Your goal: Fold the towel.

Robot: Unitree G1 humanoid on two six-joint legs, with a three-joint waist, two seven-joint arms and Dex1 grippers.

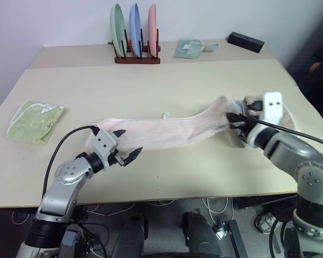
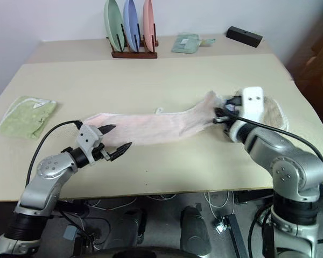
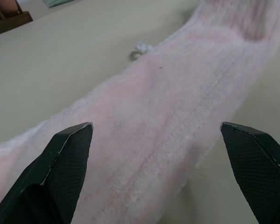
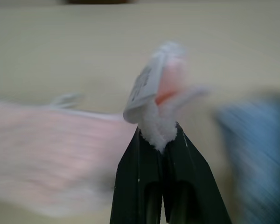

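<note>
The pale pink towel (image 1: 167, 131) lies stretched in a long, narrow band across the middle of the table (image 1: 151, 86). Its right end is lifted off the surface and pinched in my right gripper (image 1: 234, 119), which is shut on it. In the right wrist view a bunch of pink towel (image 4: 170, 79) with its white tag (image 4: 142, 88) sticks up from between the closed fingertips (image 4: 147, 149). My left gripper (image 1: 130, 142) is open at the towel's left end, just in front of its near edge, holding nothing. The left wrist view looks along the towel (image 3: 168, 116) between the two spread fingers (image 3: 67, 158).
A folded light green cloth (image 1: 35, 121) lies at the table's left edge. At the back stand a wooden rack with three plates (image 1: 135, 37), a pale green dustpan-like thing and a black box (image 1: 246, 41). A beige cloth (image 1: 288, 115) lies by my right gripper.
</note>
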